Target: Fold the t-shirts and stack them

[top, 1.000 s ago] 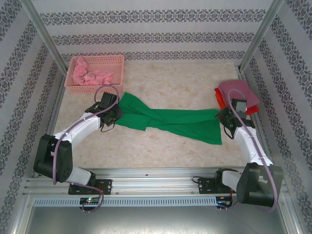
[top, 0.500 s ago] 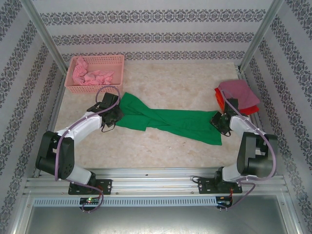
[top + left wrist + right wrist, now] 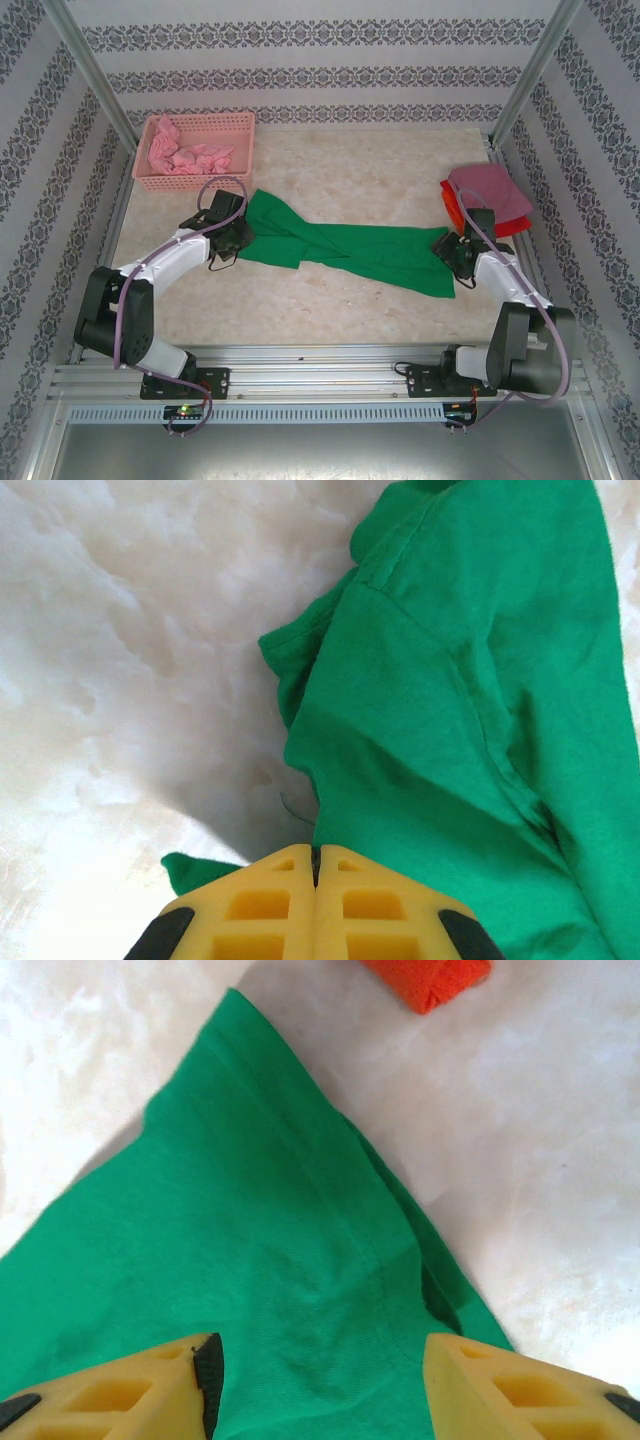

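shirt: bright green cloth t-shirt (image 3: 350, 245) lies rumpled on the pale marbled tabletop (image 3: 350, 160), long axis left-right, spanning between the arms.
left gripper (image 3: 315, 855): at the shirt's left end, jaws closed, apparently pinching its edge.
right gripper (image 3: 320, 1350): over the shirt's right end, jaws parted, cloth beneath, nothing held.
stack: folded mauve-pink t-shirt (image 3: 490, 190) on orange folded t-shirt (image 3: 425, 980), just beyond the shirt's right end.
next: right arm is nearer the free end; probably regrasp there.

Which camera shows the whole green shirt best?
The top external view: the green t-shirt lies there whole, stretched across the table. The left wrist view catches a crumpled end with seams, the right wrist view a flat corner.
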You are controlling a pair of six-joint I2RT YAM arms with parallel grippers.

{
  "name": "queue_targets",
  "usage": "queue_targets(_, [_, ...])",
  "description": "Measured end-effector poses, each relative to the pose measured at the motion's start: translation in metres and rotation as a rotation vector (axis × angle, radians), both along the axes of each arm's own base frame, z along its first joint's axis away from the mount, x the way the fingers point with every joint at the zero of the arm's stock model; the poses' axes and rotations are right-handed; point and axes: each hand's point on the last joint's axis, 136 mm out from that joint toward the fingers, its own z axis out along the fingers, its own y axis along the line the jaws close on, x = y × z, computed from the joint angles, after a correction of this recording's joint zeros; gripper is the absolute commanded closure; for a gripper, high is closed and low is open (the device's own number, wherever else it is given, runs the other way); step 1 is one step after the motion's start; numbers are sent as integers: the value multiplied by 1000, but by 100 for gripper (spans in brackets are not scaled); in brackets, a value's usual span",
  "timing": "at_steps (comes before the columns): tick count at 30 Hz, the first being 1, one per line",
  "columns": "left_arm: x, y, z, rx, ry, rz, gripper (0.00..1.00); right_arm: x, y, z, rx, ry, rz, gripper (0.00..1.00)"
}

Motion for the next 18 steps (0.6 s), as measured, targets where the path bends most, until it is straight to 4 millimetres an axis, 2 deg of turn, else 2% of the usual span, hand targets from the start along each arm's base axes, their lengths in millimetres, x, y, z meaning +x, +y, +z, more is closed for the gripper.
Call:
queue_targets(4, [0,0,0,-2,0,-1,100,-4,2,-17,19,60,-1,48])
queue_targets(7, [0,0,0,-2,-1,-1,100,-4,3,-22,25,74,-2,50])
queue_targets(10, [1,-1,0,-2,-2,-1,100,-3,3,-28,32,86,-6,59])
queue_targets(13, [1,-1,0,-2,-2,-1,100,-2,2,-34,35,105,-7,60])
queue_targets(15, [1,-1,0,-2,-2,-1,100,1,0,-36,44,107,-13,68])
queue_targets(18, [1,-1,0,-3,-3,-1,100,9,-1,-36,59,87,-27,88])
